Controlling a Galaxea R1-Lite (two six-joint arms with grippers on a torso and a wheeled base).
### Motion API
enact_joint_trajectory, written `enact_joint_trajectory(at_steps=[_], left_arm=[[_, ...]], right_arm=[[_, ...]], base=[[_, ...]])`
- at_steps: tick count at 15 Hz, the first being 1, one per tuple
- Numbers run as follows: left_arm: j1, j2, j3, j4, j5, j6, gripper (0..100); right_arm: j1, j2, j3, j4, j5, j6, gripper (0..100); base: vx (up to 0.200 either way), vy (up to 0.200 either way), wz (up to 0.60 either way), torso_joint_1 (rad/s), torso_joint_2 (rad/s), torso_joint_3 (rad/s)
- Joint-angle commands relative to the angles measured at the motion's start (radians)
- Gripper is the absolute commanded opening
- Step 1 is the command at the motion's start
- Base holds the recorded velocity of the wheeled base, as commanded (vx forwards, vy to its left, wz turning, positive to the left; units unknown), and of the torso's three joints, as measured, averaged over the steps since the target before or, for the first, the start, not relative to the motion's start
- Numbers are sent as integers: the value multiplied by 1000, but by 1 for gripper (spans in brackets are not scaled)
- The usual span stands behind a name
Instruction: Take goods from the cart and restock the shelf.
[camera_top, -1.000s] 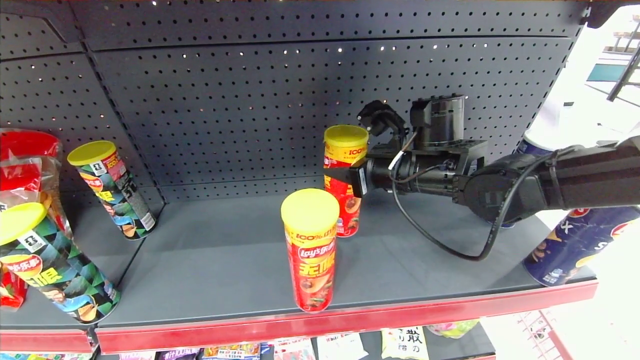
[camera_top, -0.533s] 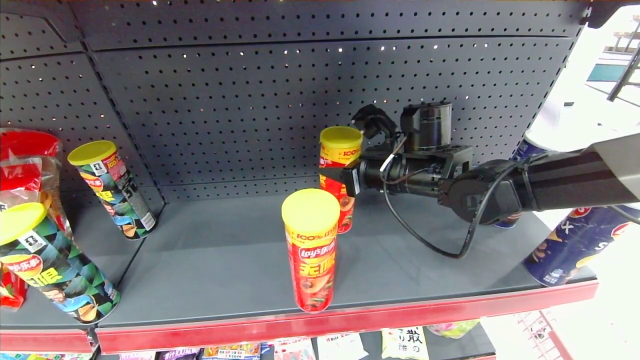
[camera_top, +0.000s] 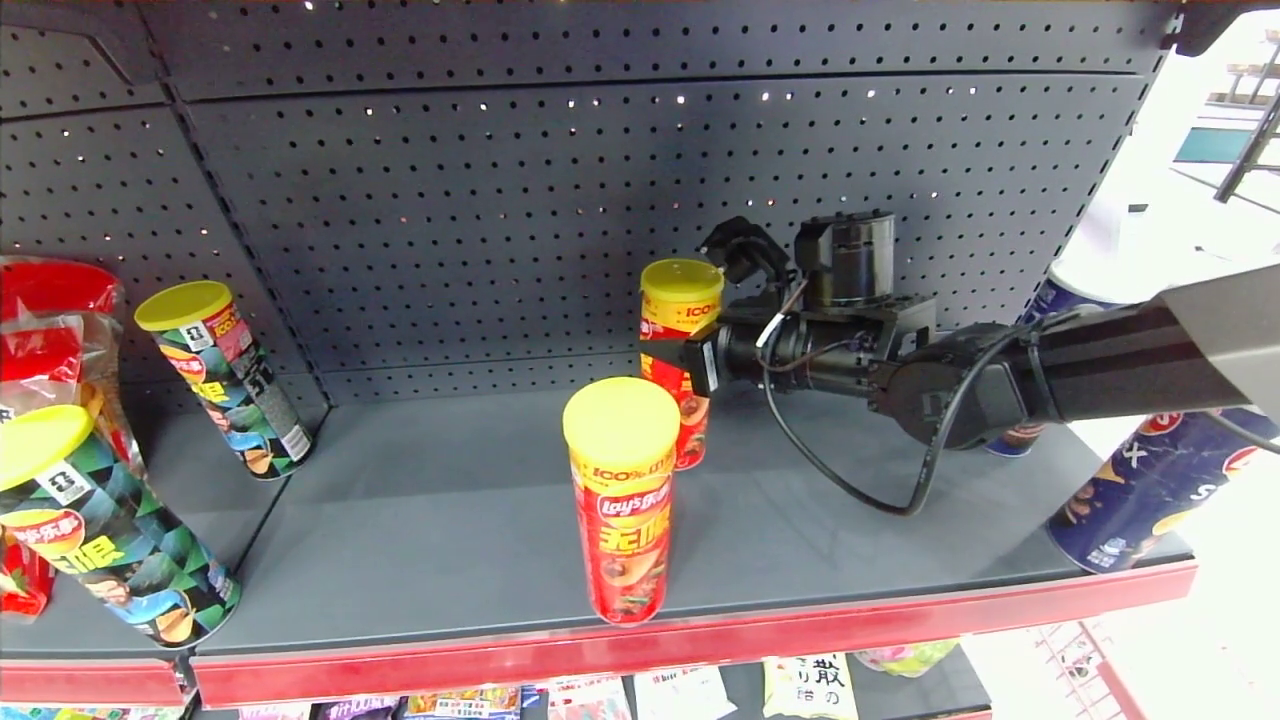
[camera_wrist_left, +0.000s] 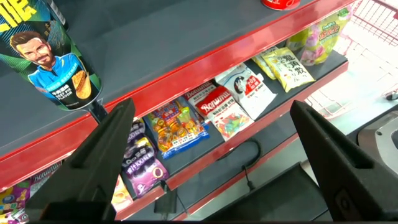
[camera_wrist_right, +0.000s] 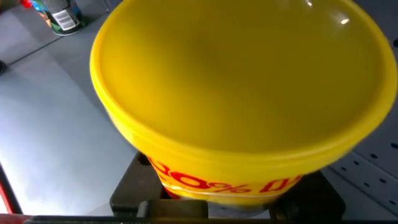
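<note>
A red chip can with a yellow lid (camera_top: 681, 345) stands upright toward the back of the dark shelf (camera_top: 450, 520). My right gripper (camera_top: 688, 358) is shut on its middle from the right side. In the right wrist view the yellow lid (camera_wrist_right: 242, 81) is close up, with the gripper (camera_wrist_right: 227, 202) clamped below it. A second identical can (camera_top: 622, 500) stands free near the shelf's front edge, just ahead of the held one. My left gripper (camera_wrist_left: 211, 155) hangs open below the shelf front, with nothing between its fingers.
Green-black cans (camera_top: 225, 375) (camera_top: 100, 530) and a red bag (camera_top: 50, 320) stand at the left. Blue cans (camera_top: 1150, 490) lean at the right end. The pegboard wall (camera_top: 500, 220) is close behind. Snack bags (camera_wrist_left: 217, 112) fill the lower shelf.
My right arm has carried the held can a little to the left and deeper toward the pegboard, slightly lower. The front can has not moved.
</note>
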Motion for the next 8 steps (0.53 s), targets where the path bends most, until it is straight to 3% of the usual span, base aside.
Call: enact_joint_trajectory(at_steps=[1, 8], left_arm=[[0, 3, 1, 0, 0, 0, 100], [0, 3, -1, 0, 0, 0, 100]], right_arm=[[-2, 3, -1, 0, 0, -1, 0], [-1, 12, -23, 0, -1, 1, 0]], base=[[0, 0, 0, 0, 0, 0], [0, 0, 0, 0, 0, 0]])
